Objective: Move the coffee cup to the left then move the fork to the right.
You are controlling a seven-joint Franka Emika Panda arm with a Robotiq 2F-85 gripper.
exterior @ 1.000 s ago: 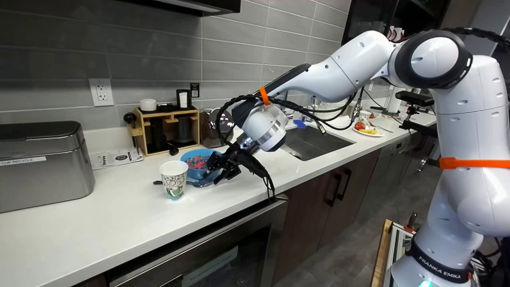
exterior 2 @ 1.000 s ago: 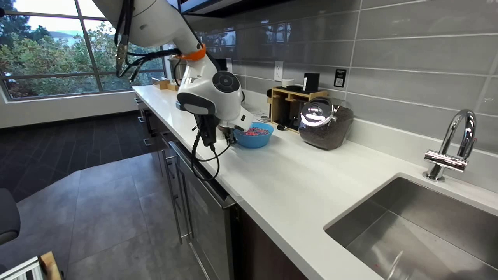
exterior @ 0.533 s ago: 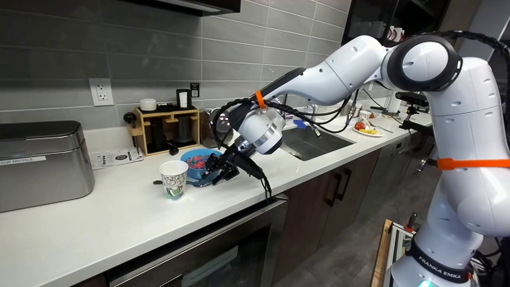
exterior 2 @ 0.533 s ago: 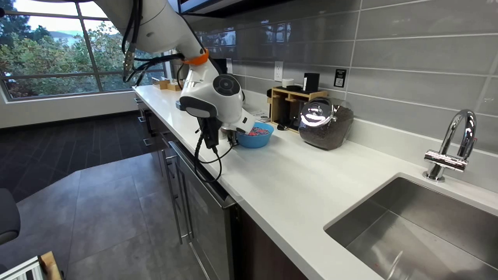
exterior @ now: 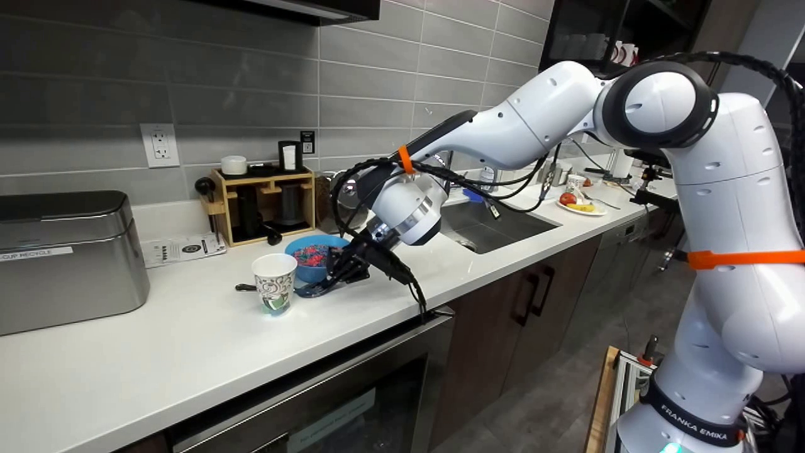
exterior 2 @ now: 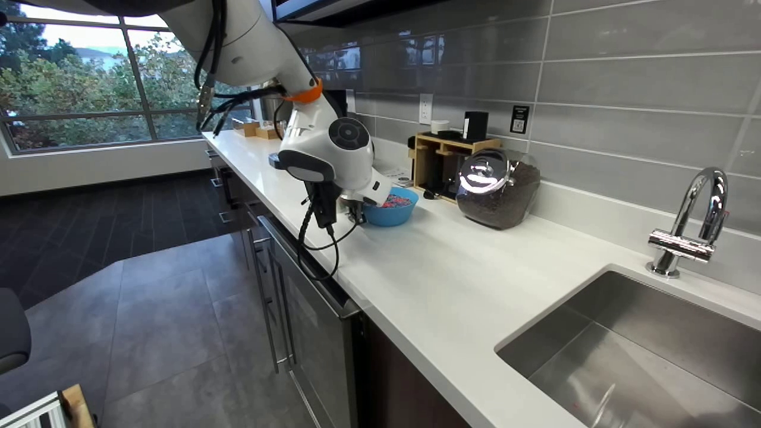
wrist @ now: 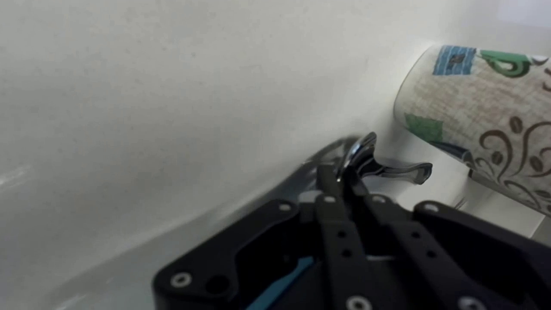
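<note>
The fork (exterior: 314,289), a dark shiny metal utensil with a broad head, lies on the counter in front of the blue bowl. Tines cannot be made out. Its handle passes behind the coffee cup (exterior: 274,286), and the handle's end shows left of the cup. My gripper (exterior: 334,274) is low at the counter, right of the cup. In the wrist view the fingertips (wrist: 340,181) are shut on the head of the fork (wrist: 366,159), which looks tilted. The whitish patterned cup (wrist: 486,116) stands upright beside it, apart from the gripper. In an exterior view the arm hides the fork.
The blue bowl (exterior: 311,270) with red contents stands close behind the gripper; it also shows in an exterior view (exterior 2: 389,215). A steel bin (exterior: 69,264) stands at the left. A wooden rack (exterior: 264,204) and a glass jar (exterior 2: 499,193) stand by the wall, a sink (exterior: 490,223) farther right.
My gripper has shut from open onto the fork's head. The fork has tilted and its handle end has shifted slightly left. The cup and bowl have not moved.
</note>
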